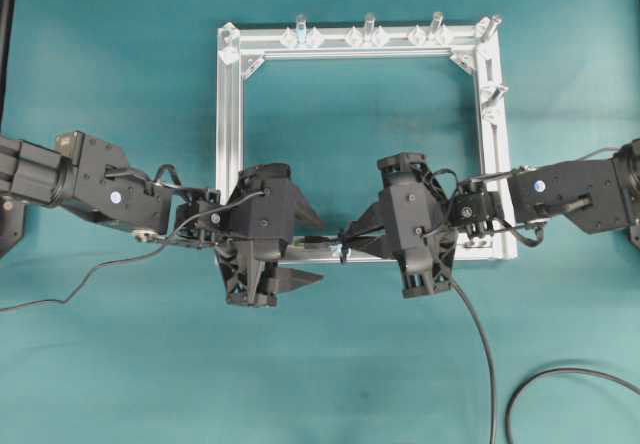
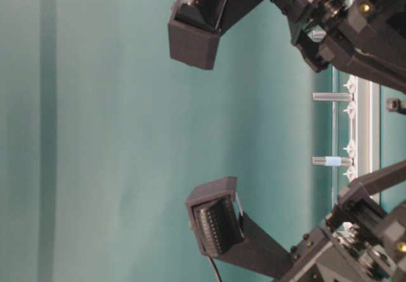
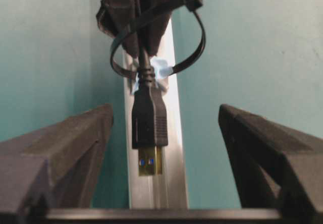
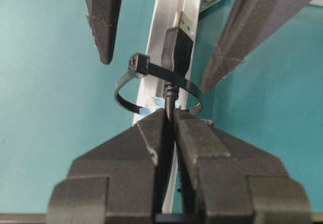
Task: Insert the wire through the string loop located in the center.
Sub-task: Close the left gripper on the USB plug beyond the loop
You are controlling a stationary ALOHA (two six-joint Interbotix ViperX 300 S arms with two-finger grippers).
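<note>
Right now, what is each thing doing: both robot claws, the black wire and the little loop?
Left gripper: open, around the plug, not touching.
Right gripper: shut on the wire.
Thin black wire: plug end poked through the loop.
Black string loop: upright on the silver bar.

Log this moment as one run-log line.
right end effector: shut on thin black wire | black USB plug: through black string loop on silver frame bar | left end effector: open around plug
</note>
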